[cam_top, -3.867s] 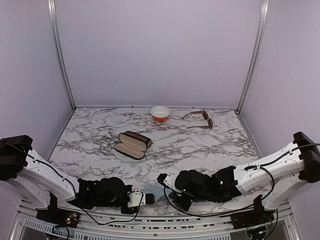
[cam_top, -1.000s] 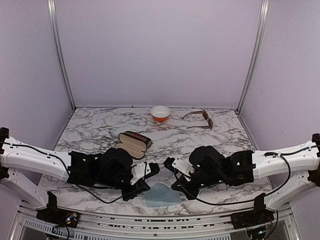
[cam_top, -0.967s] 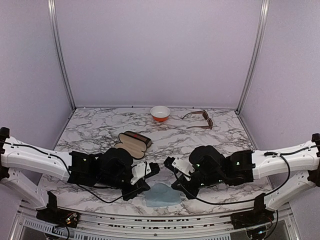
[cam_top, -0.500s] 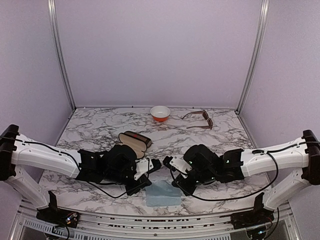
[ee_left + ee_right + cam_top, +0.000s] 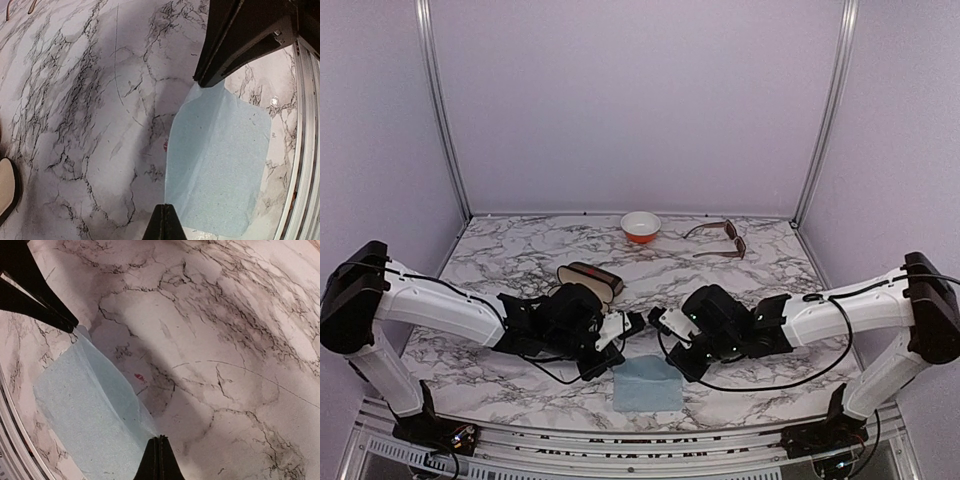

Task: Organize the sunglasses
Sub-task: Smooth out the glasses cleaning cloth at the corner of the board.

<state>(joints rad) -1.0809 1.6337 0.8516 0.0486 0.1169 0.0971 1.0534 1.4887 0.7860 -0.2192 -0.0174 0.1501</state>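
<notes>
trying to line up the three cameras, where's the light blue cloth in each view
top external: light blue cloth, bottom centre
left wrist: right of centre, corner in the shut left gripper below
right wrist: lower left, corner in the shut right gripper below
shared landmark: cloth edge running between both grippers

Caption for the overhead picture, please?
The left gripper and right gripper pinch a pale blue cloth on the marble table; brown sunglasses lie behind.

White arm links (image 5: 440, 305), black joints (image 5: 355, 295), tapered black left gripper (image 5: 165, 223) and right gripper (image 5: 159, 460) (matching), thin black cables (image 5: 772, 386).
</notes>
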